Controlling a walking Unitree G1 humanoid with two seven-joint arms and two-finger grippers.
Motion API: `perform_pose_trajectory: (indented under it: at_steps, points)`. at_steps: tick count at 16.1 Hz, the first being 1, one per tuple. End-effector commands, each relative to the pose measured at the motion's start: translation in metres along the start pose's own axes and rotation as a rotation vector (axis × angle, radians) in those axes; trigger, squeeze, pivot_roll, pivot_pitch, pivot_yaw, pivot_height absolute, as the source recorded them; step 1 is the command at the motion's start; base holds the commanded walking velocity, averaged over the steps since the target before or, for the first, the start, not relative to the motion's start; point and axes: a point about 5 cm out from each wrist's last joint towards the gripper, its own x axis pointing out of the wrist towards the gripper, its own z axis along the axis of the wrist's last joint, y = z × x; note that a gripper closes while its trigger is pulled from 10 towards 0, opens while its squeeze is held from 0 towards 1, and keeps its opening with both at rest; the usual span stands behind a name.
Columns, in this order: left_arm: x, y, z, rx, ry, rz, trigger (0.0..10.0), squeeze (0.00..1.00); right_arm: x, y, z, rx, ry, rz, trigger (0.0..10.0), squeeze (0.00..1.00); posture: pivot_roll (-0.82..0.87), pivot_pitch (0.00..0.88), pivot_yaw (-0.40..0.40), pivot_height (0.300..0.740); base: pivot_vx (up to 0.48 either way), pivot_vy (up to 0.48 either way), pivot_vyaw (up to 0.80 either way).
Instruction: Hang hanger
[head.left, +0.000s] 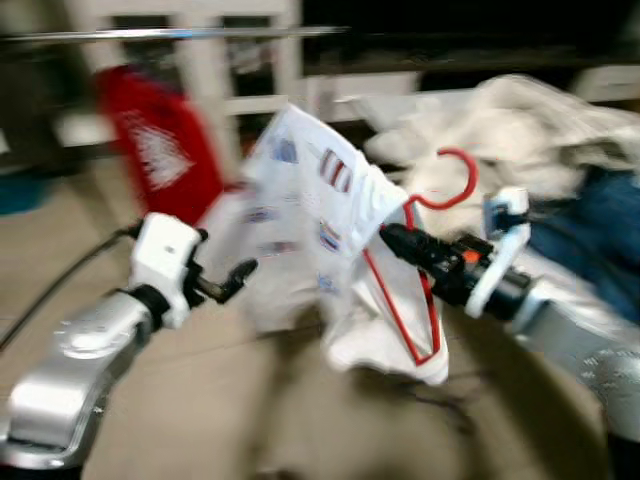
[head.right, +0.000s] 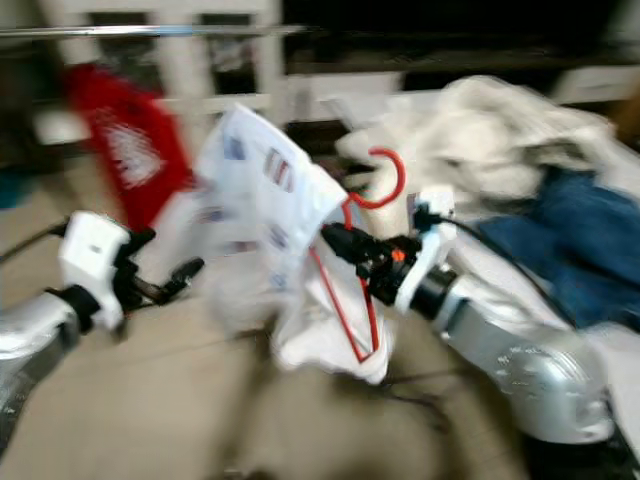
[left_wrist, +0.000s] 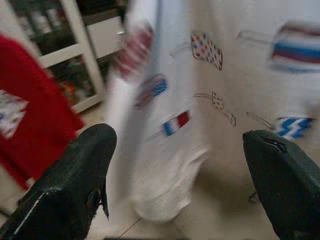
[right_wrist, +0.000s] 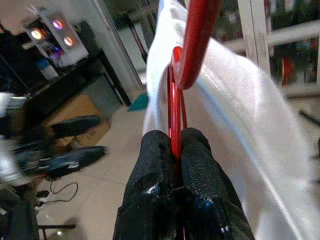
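My right gripper (head.left: 392, 238) is shut on a red hanger (head.left: 448, 190), pinching its wire just below the hook (right_wrist: 174, 131). A white shirt (head.left: 320, 230) with small flag prints hangs on the hanger, held in mid-air at the centre of the view. My left gripper (head.left: 240, 275) is open, just left of the shirt's edge; its wide-spread fingers (left_wrist: 75, 185) frame the shirt (left_wrist: 215, 100). A silver rail (head.left: 170, 34) runs across the top left, with a red shirt (head.left: 160, 140) hanging from it. The picture is blurred.
A heap of white cloth (head.left: 520, 130) and blue denim (head.left: 600, 230) lies to the right. White shelving (head.left: 220, 70) stands behind the rail. Beige floor (head.left: 230, 400) spreads below.
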Motion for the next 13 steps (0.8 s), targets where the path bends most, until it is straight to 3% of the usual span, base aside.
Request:
perform_pose_trajectory:
  at_steps: [1,3,4,6,7,8,9,13]
  points:
    - [0.003,0.0,0.001,0.016,-0.002,0.011,10.0,0.86,0.003,0.001,0.003,-0.021,-0.033,-0.014,10.0,0.0,-0.05,0.0,-0.024,0.74,0.0,0.0,0.8]
    - [0.009,-0.004,0.0,0.04,0.0,0.001,10.0,0.86,0.012,-0.006,-0.001,-0.06,-0.027,-0.094,10.0,0.0,-0.06,0.0,-0.02,0.74,0.0,0.0,0.8]
    - [0.015,-0.008,0.002,0.04,-0.021,-0.009,10.0,0.75,0.017,-0.012,-0.002,-0.073,-0.031,-0.144,10.0,0.0,-0.06,0.0,-0.027,0.74,0.0,0.0,0.8]
    - [0.021,-0.013,0.003,0.034,-0.042,-0.009,10.0,0.65,0.019,-0.02,-0.008,-0.08,-0.017,-0.205,10.0,0.0,-0.06,0.0,-0.039,0.74,0.0,0.0,0.8]
    - [0.025,-0.013,0.002,0.035,-0.054,0.008,10.0,0.47,0.019,-0.028,-0.019,-0.082,0.007,-0.263,10.0,0.0,-0.05,0.0,-0.047,0.74,0.0,0.0,0.8]
    - [0.028,-0.013,0.0,0.025,-0.057,0.026,10.0,0.09,0.018,-0.035,-0.027,-0.077,0.015,-0.334,10.0,0.0,-0.05,0.0,-0.048,0.74,0.0,0.0,0.8]
    - [0.031,-0.014,-0.003,0.02,-0.05,0.042,10.0,0.0,0.017,-0.042,-0.033,-0.048,0.0,-0.417,10.0,0.0,-0.06,0.0,-0.043,0.74,0.0,0.0,0.0]
    - [0.031,-0.023,-0.01,-0.016,-0.061,0.017,10.0,0.0,0.011,-0.047,-0.047,-0.082,0.012,-0.505,10.0,0.0,-0.07,0.0,-0.034,0.74,0.0,0.0,0.0]
